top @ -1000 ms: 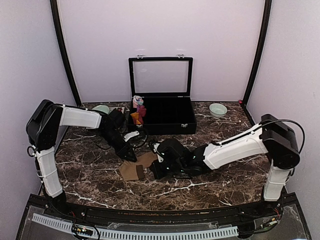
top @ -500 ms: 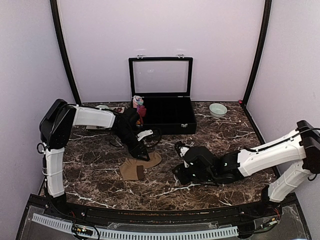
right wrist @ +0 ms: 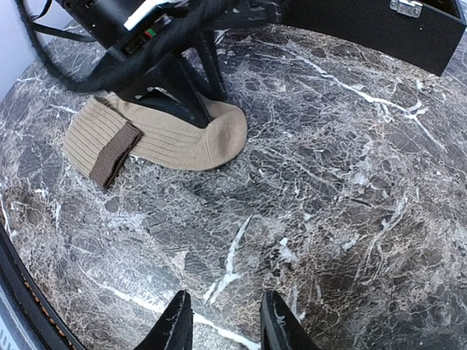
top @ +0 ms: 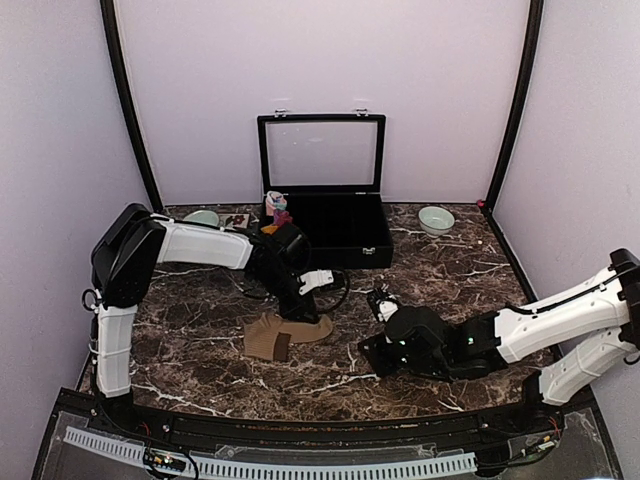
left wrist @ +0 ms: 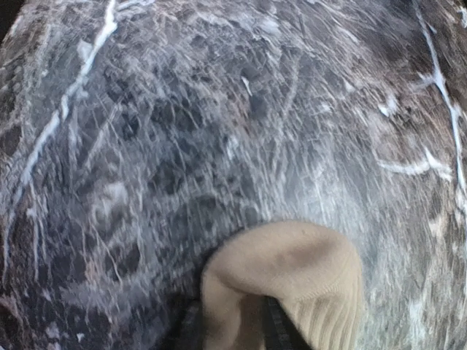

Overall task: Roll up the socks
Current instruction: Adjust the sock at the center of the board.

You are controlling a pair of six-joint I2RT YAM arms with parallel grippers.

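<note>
L gripper (top: 297, 314) pinches tan sock (right wrist: 169, 135) on marble table (top: 200, 372), R gripper (right wrist: 219, 322) spread, lilac walls (top: 320, 60).

Tan sock (right wrist: 171, 137), white-veined dark marble table (right wrist: 336, 182)

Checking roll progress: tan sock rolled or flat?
Flat: the tan sock lies spread lengthwise on the marble table, no roll visible.

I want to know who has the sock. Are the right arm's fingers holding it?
No, the right fingers stand apart over the marble table, and the tan sock lies away from them.
</note>
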